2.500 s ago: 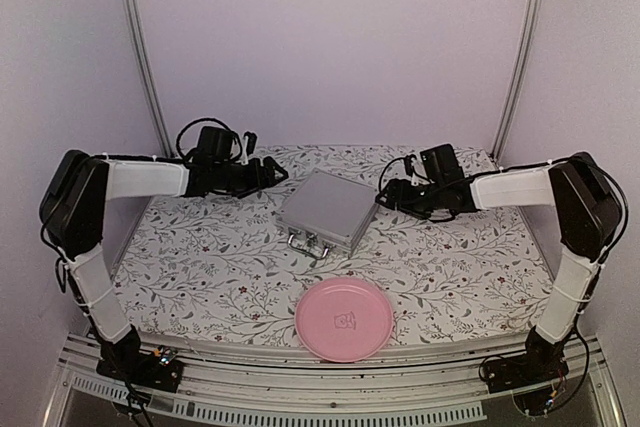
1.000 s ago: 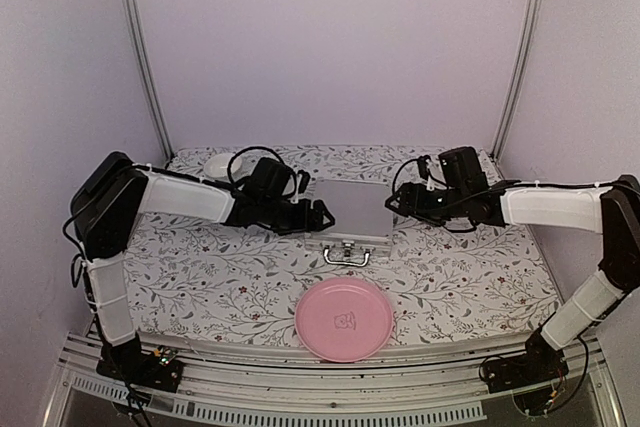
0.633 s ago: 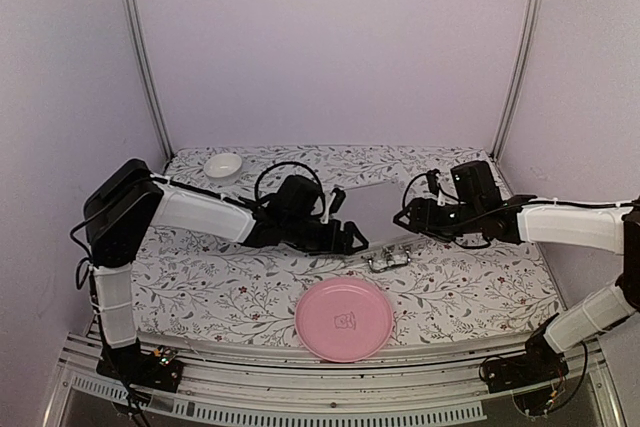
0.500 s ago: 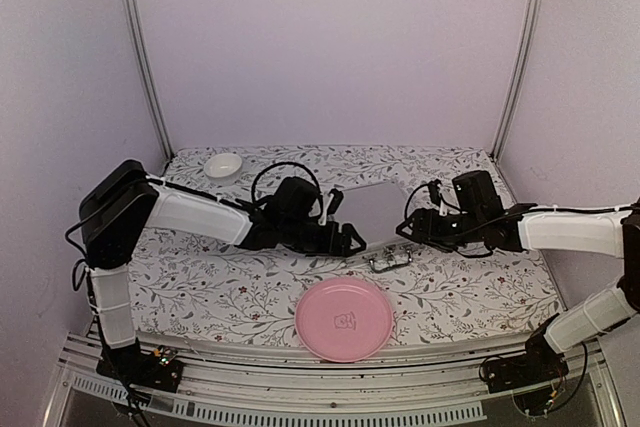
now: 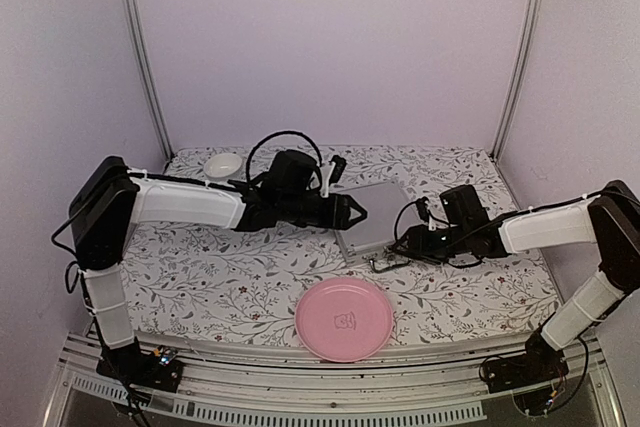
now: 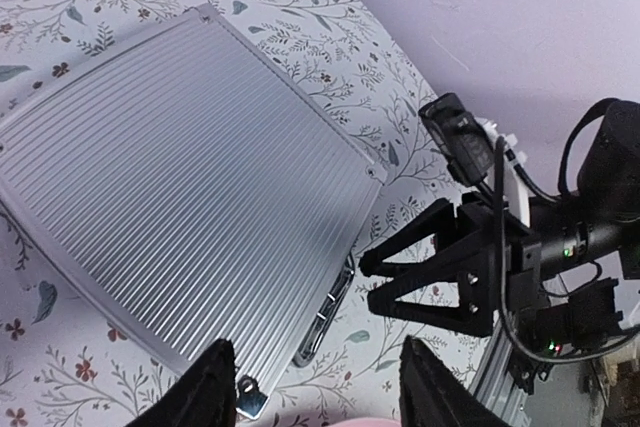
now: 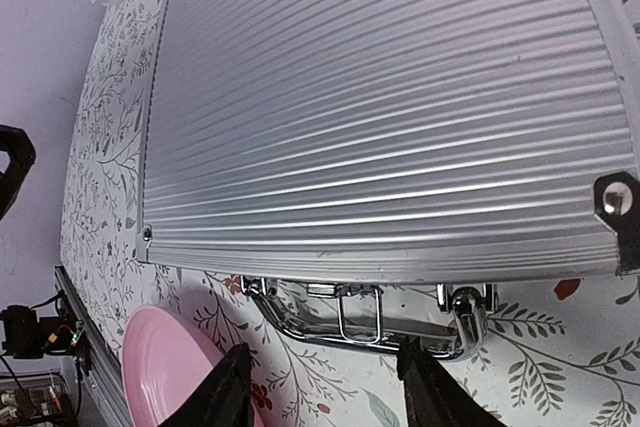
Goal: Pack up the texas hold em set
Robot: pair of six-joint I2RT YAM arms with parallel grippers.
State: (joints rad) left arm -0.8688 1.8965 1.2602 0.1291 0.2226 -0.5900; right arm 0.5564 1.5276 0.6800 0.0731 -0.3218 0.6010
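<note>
**Poker case is shut: grab the handle, not the lid**

Closest to the arm bases is the pink plate (image 5: 318,305), with nothing on it. Just past it lies the case (image 5: 380,212), around the middle of the floral table, lid down. Its chrome handle (image 7: 360,332) lies flat on the cloth, pointing back toward the plate.

The right gripper (image 7: 320,387) hangs low just in front of that handle. Its fingers are apart with nothing between them. The left gripper (image 6: 320,397) hovers over the case's left corner, and its fingers are also spread and hold nothing. Way at the back left is the white bowl (image 5: 223,164), well clear of everything.

My guess on handling: it's a rigid metal box, and if the chips are inside it'll be heavy for its size. The ribbed lid looks slick, so pads would probably skate off it. The handle is the obvious hold, though it's thin and flat on the table, so getting a finger under it looks fiddly. Pinching a side edge is the backup. I can't tell if the latches are snapped.
</note>
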